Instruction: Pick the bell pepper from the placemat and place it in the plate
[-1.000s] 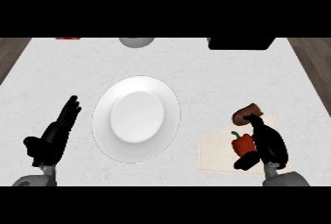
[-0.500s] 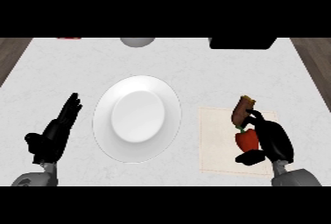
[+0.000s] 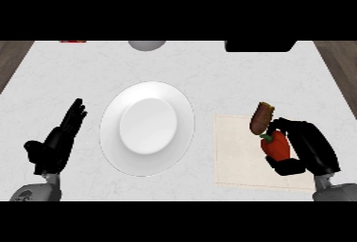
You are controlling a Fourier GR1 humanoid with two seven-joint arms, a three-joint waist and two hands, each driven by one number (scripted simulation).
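Red bell pepper (image 3: pixel 276 147), long axis near-far, stem away, clasped in right hand (image 3: pixel 314 152).

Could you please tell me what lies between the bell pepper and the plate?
In the head view, only the bare left part of the placemat and a strip of counter lie between the bell pepper and the plate.

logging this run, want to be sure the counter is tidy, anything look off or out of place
Nothing spilled or broken. One oddity: a brown oblong item lies tilted at the far edge of the placemat, crowding the bell pepper that the right hand curls round.
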